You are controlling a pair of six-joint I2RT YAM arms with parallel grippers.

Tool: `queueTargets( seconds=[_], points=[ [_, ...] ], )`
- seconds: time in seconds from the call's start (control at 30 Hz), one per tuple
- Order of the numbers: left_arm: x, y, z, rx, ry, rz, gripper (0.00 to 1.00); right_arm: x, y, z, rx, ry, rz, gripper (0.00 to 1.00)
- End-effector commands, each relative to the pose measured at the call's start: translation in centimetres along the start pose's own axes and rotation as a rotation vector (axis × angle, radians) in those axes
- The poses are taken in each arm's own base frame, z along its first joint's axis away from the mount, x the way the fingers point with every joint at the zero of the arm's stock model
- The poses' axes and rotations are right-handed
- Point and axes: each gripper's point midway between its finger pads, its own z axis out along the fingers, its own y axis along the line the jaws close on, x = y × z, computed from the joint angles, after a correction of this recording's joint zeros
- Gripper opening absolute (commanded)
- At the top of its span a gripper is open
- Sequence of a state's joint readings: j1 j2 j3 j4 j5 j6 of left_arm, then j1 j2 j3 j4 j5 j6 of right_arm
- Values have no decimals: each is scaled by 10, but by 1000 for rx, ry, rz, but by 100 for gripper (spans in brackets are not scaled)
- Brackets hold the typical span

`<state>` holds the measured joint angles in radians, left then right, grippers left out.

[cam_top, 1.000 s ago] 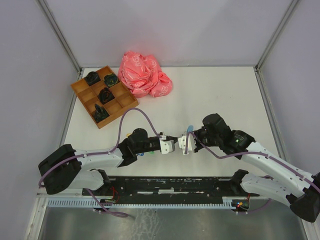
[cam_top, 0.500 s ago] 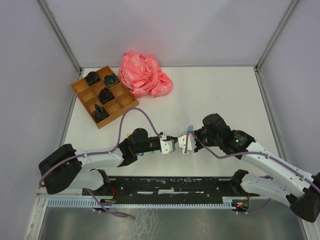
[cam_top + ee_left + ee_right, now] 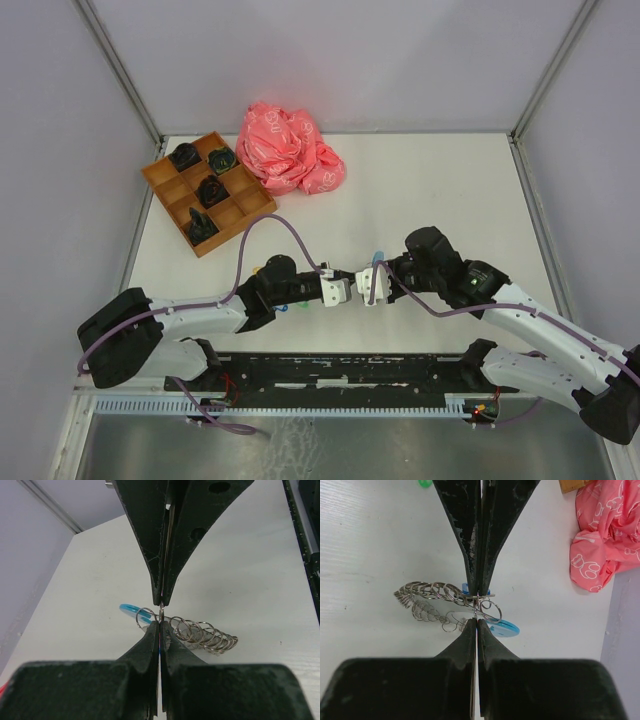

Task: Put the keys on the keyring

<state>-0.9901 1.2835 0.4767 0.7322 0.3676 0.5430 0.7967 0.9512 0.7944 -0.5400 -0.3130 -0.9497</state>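
Observation:
The keyring (image 3: 202, 632) is a chain of silver rings with a light blue segment (image 3: 131, 610), and it hangs well above the white table. My left gripper (image 3: 161, 614) is shut on a thin silver ring at the blue end of the chain. In the right wrist view the keyring (image 3: 427, 591) trails left. There my right gripper (image 3: 477, 611) is shut on a thin metal piece beside a small ring (image 3: 493, 611) and the blue segment (image 3: 502, 628). From above, the left gripper (image 3: 336, 290) and right gripper (image 3: 368, 288) meet tip to tip. Coloured key tags (image 3: 286, 306) peek from under the left arm.
An orange compartment tray (image 3: 172, 185) holding dark objects stands at the back left. A crumpled pink bag (image 3: 288, 150) lies beside it. A green tag (image 3: 424, 482) sits at the top of the right wrist view. Side walls close in the table.

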Motion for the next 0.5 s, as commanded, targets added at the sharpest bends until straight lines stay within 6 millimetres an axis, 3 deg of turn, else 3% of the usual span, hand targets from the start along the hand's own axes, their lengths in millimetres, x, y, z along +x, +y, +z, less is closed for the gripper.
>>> queueTargets(
  seconds=[0.0,0.47],
  points=[
    [-19,11,5,-27,-54,25,3,-11,-15,-1,56,-31,-11,1],
    [-16,13,-2,-45,-20,18,3,-5,-18,-5,81,4,-12,1]
  ],
)
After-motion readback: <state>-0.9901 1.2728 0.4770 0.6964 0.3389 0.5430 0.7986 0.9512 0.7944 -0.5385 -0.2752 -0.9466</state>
